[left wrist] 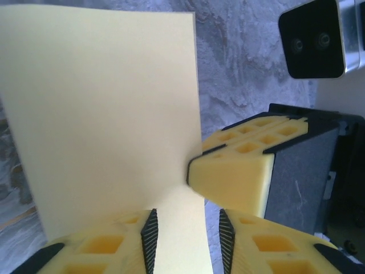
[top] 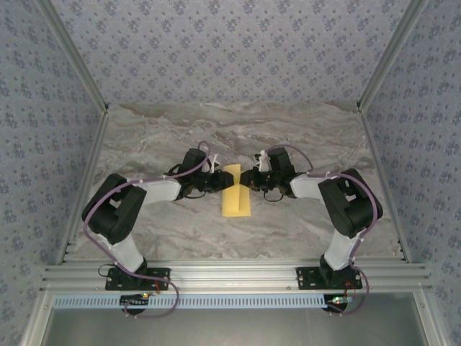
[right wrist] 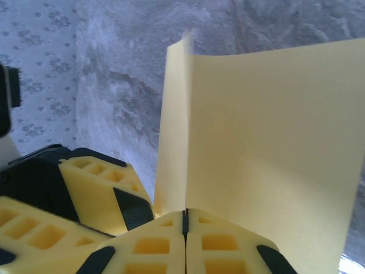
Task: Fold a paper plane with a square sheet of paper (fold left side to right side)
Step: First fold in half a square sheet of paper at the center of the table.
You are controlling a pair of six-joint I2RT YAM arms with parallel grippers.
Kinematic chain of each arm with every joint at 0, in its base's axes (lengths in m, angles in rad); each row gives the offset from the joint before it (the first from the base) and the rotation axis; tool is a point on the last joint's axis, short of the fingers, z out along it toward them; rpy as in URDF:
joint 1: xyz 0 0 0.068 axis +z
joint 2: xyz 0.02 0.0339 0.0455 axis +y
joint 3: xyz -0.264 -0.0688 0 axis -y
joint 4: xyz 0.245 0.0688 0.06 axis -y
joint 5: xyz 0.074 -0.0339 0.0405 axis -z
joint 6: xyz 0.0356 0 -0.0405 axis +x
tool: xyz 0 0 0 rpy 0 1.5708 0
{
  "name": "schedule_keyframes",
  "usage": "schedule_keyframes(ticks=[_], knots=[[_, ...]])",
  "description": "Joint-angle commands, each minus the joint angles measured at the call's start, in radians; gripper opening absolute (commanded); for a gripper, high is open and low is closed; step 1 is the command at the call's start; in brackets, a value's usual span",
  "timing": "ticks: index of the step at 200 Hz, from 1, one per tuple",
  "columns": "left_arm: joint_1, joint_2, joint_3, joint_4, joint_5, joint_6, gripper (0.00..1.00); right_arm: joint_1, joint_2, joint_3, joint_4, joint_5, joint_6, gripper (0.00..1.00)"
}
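Folded yellow paper sheet sits at table centre; right gripper, at its 3 o'clock, is clenched on the sheet edge; left gripper, at 9 o'clock, has jaws apart with the sheet passing between them

my left arm and right arm are black with white shells, purple cables alongside; yellow waffle-pocketed fingers with black ribbed pads.
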Motion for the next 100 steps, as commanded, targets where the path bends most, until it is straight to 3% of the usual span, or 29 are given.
schedule_keyframes(ticks=[1, 39, 100], knots=[[-0.003, -0.082, 0.026, -0.113, -0.096, 0.067, 0.45, -0.007, 0.006, 0.057, -0.158, 0.070, -0.097, 0.03], [-0.004, -0.075, 0.044, -0.248, -0.192, 0.103, 0.58, -0.012, 0.010, 0.089, -0.263, 0.159, -0.168, 0.05], [-0.037, 0.044, 0.105, -0.237, -0.185, 0.069, 0.63, -0.012, 0.029, 0.109, -0.299, 0.174, -0.196, 0.07]])
